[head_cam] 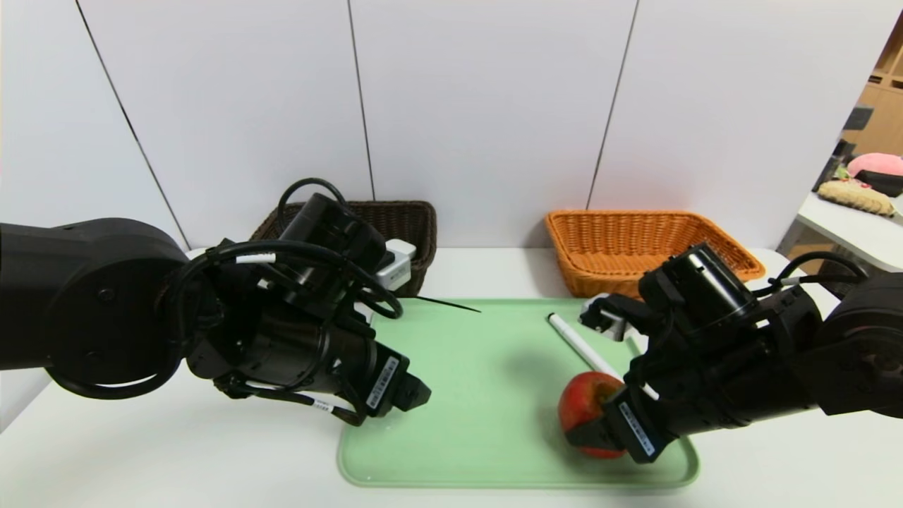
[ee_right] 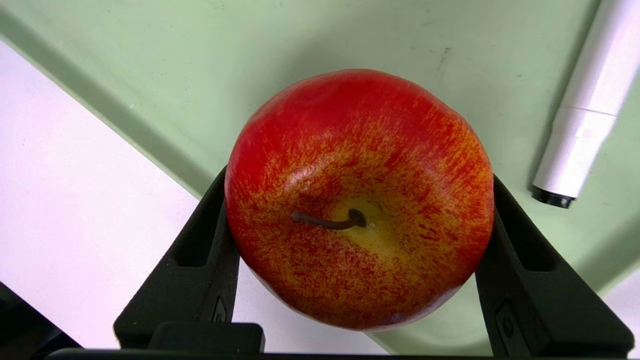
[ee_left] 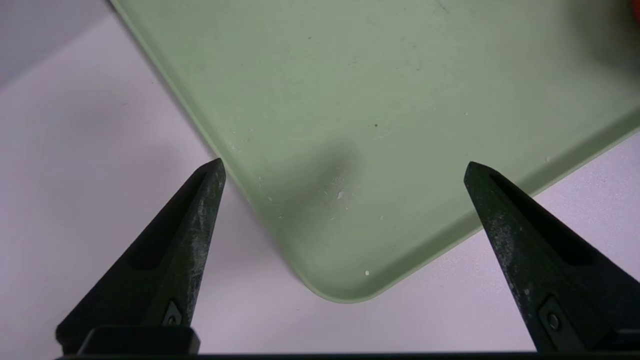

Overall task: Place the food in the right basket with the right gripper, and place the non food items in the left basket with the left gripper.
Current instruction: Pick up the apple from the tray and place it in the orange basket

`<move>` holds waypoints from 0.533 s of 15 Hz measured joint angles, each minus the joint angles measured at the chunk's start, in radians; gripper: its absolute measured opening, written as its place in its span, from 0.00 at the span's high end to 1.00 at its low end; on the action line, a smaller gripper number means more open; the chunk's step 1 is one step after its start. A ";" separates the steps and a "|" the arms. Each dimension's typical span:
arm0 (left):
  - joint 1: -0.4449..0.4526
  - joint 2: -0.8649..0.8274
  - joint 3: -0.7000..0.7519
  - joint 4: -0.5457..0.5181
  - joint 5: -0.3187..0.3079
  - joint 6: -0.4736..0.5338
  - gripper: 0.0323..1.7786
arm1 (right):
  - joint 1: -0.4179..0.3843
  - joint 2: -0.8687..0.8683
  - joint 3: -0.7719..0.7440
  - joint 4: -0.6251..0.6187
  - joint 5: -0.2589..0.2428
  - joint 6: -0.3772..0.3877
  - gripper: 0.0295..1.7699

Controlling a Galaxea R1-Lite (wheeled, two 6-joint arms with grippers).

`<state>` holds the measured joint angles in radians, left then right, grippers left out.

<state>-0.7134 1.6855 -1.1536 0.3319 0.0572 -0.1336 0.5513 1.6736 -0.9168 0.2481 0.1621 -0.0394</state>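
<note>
One apple (ee_right: 359, 200) clenched between right gripper (ee_right: 357, 235) jaws; one pen (ee_right: 585, 115) just beside. Left gripper (ee_left: 344, 170) released, spread over tray (ee_left: 350, 75) corner.

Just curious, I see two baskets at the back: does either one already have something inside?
The dark brown basket on the robot's left is partly hidden by the left arm, so I can't tell if it holds anything. The orange basket on the right shows nothing inside.

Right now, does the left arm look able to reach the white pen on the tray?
Probably yes. The left gripper hangs open over the green tray's near left corner, with bare tray between it and the white pen. But the right gripper, shut on the apple, crowds the pen's near end.
</note>
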 joint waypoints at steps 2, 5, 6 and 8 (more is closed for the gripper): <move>0.000 0.000 0.000 -0.001 0.001 -0.001 0.05 | -0.007 -0.029 -0.021 -0.016 -0.001 0.002 0.29; 0.001 0.000 -0.018 0.000 0.003 0.004 0.05 | -0.023 -0.084 -0.065 -0.055 -0.028 0.002 0.30; 0.001 0.000 -0.025 -0.001 0.003 0.006 0.05 | -0.034 -0.097 -0.078 -0.077 -0.053 0.002 0.30; 0.001 0.002 -0.033 0.000 0.003 0.008 0.05 | -0.068 -0.111 -0.090 -0.145 -0.086 0.004 0.30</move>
<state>-0.7119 1.6874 -1.1862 0.3319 0.0606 -0.1260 0.4834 1.5630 -1.0072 0.1034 0.0764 -0.0351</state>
